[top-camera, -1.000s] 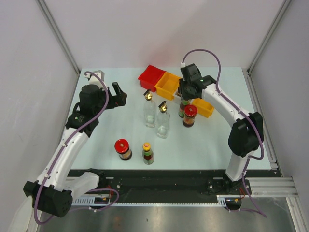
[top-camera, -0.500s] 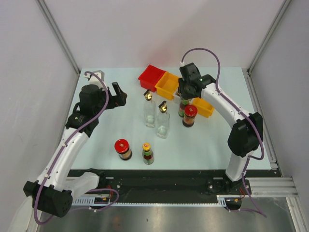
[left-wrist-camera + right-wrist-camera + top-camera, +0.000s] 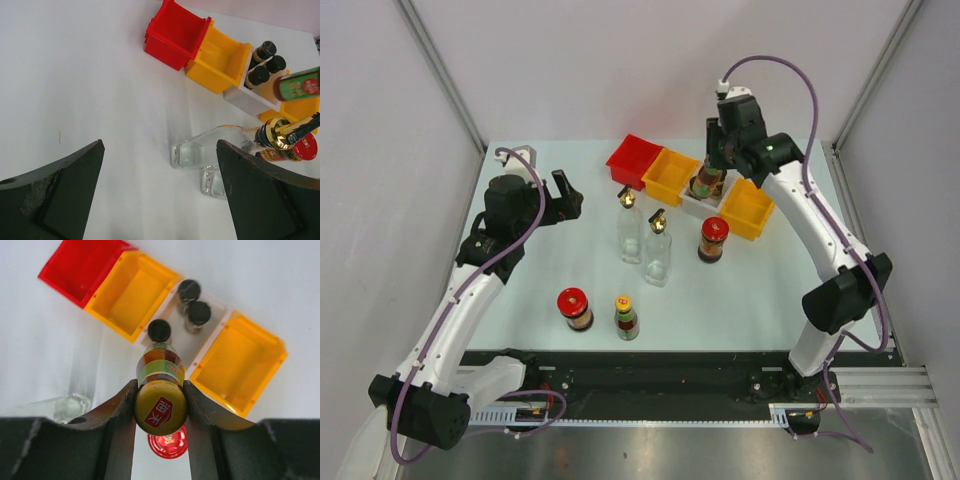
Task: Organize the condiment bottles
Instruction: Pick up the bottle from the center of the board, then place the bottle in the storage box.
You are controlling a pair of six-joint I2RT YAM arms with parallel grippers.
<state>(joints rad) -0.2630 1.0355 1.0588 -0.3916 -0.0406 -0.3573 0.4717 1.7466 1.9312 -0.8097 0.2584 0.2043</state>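
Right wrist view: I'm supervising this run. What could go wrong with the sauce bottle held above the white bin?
The white bin already holds three black-capped shakers, so the sauce bottle may knock one over going in. The right gripper has its jaws only near the cap, so it could swing or slip, perhaps onto the red-lidded jar nearby.

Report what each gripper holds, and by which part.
Right gripper: yellow-capped sauce bottle, jaws on either side of its cap. Left gripper: nothing, jaws open.
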